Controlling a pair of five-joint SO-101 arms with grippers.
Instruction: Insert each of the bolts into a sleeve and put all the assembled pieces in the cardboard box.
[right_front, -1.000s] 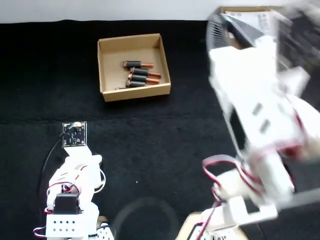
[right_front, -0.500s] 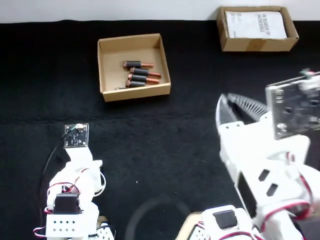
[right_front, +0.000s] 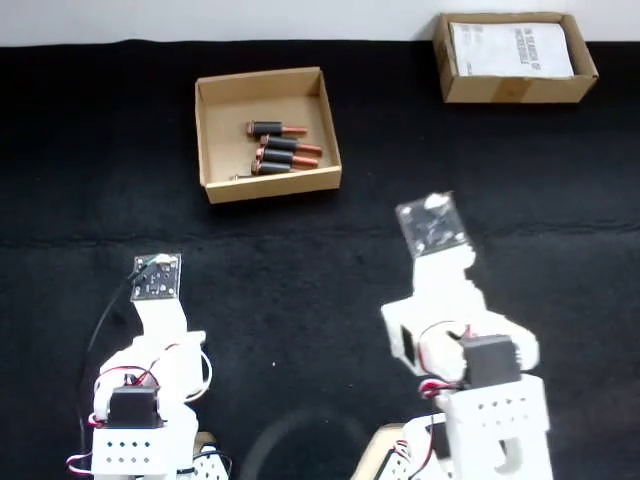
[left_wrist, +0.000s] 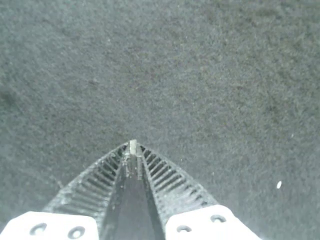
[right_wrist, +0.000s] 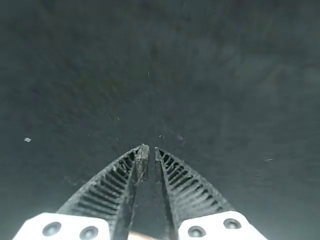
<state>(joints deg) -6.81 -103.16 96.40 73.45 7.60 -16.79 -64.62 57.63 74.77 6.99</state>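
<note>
**Condition.** The box (right_front: 270, 185) sits toward the far edge of the desk (right_front: 320, 270), left of centre. The pieces (right_front: 285, 147) lie on its floor, five by count, each a dark sleeve with a copper bolt end showing. One lies apart and the other four are bunched against each other near the box's front wall. A second box (right_front: 515, 88) stands at the far right corner and holds a printed sheet (right_front: 512, 48).

**Pincers.** The left pincer (left_wrist: 132, 150) is closed tip to tip with nothing held. The right pincer (right_wrist: 148, 150) has its tips all but meeting and also grips nothing. Both hang over bare desk. The left arm (right_front: 150, 340) and right arm (right_front: 455, 330) are folded at the near edge, well apart from the box.

**Step in hand.** Judged from this layout, loading is done and the step is parking and checking.

1. Keep both pincers closed, as open fingers can snag the cloth.
2. Keep each arm on its own side of the near edge, away from the box walls. A knock could tip the box or shake a bolt out of its sleeve.
3. Confirm from above that every sleeve shows a bolt end and that the count matches.
</note>
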